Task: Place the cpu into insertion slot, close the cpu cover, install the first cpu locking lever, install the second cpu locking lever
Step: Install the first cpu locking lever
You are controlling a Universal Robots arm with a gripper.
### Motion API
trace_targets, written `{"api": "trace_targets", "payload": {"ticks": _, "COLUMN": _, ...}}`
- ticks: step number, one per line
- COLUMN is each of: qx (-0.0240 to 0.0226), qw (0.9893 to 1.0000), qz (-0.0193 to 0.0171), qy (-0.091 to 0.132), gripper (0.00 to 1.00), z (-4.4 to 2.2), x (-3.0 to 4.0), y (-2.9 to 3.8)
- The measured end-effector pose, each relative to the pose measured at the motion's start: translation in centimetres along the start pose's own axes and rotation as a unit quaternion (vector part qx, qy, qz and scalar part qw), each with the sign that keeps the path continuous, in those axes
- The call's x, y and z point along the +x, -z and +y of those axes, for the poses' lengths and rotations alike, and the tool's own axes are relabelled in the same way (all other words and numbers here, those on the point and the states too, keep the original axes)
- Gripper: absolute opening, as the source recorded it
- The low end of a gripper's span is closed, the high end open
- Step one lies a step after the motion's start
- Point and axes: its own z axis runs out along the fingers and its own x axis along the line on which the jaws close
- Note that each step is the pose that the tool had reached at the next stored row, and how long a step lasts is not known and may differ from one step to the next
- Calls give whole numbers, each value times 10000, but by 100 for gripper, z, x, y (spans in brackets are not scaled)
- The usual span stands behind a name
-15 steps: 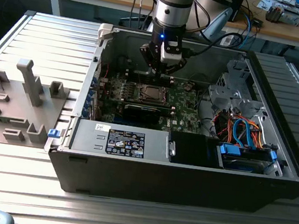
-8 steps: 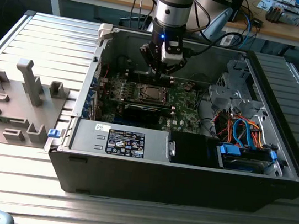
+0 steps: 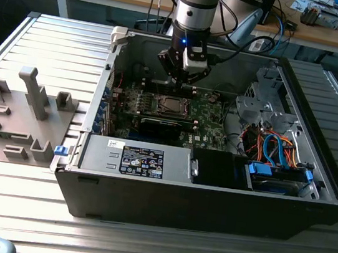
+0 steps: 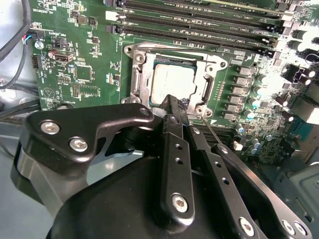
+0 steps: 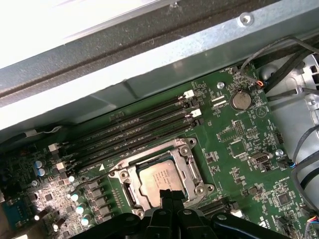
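Note:
The cpu [image 4: 172, 83] [image 5: 158, 180] lies flat in its socket on the green board, its silver top showing. The cpu cover [image 4: 141, 74] [image 5: 189, 167] lies down around it as a silvery frame. My gripper [image 4: 174, 103] [image 5: 169, 193] hangs just above the socket's edge, with its two black fingers pressed together and nothing visible between them. A thin metal lever rod [image 4: 212, 132] runs along the socket beside the fingers. In the exterior view the gripper [image 3: 180, 85] reaches down into the open computer case, right over the cpu [image 3: 170, 106].
Black memory slots [image 5: 129, 130] run beside the socket. A coin battery [image 5: 240, 99] sits further along the board. The case wall [image 5: 149, 64] stands close behind. A power supply [image 3: 139, 160], a drive cage with cables [image 3: 273, 147] and a grey fixture tray [image 3: 20, 112] surround the work area.

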Motion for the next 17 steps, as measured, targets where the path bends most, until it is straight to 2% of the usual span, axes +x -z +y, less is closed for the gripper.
{"api": "trace_targets", "payload": {"ticks": 11, "qx": -3, "qw": 10000, "qz": -1, "qy": 94, "gripper": 11, "z": 0, "x": 0, "y": 0}}
{"api": "trace_targets", "payload": {"ticks": 17, "qx": -26, "qw": 9999, "qz": 6, "qy": 119, "gripper": 11, "z": -1, "x": 1, "y": 0}}
